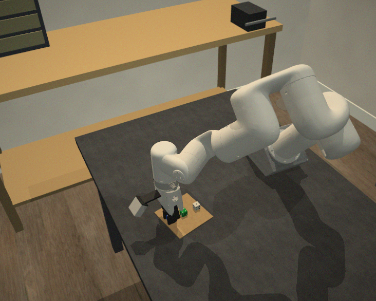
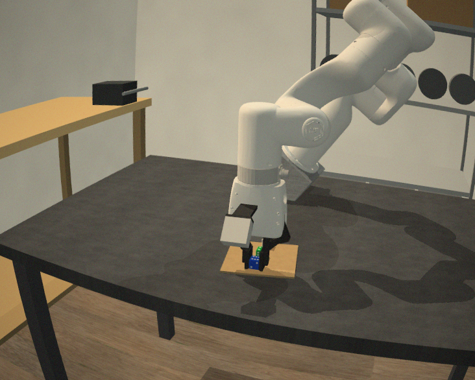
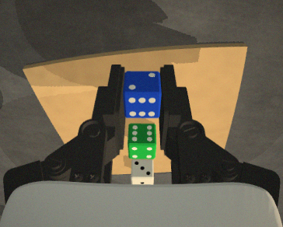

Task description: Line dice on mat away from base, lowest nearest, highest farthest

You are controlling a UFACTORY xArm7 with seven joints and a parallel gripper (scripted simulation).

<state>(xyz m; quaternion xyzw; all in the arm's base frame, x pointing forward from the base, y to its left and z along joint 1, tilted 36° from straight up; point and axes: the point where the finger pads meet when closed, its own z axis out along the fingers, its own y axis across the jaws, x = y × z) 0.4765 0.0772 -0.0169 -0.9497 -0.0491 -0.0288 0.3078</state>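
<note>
My gripper [image 3: 142,83] is shut on a blue die [image 3: 141,93] and holds it low on the tan mat [image 3: 204,89], at the end of the mat away from the robot's base. The blue die also shows in the exterior view [image 2: 254,262] between my black fingers [image 2: 255,259]. A green die [image 3: 141,140] lies on the mat just behind it, and a white die [image 3: 142,172] lies behind that one, nearer the base. The three stand in one row. In the top view the green die [image 1: 184,212] and white die [image 1: 196,206] lie to the right of my gripper [image 1: 170,217].
The mat [image 1: 184,218] lies on a dark table [image 1: 250,219] near its left edge. The robot's base [image 1: 283,156] stands at the back right. A wooden bench [image 1: 94,53] with a black box [image 1: 249,15] stands behind the table.
</note>
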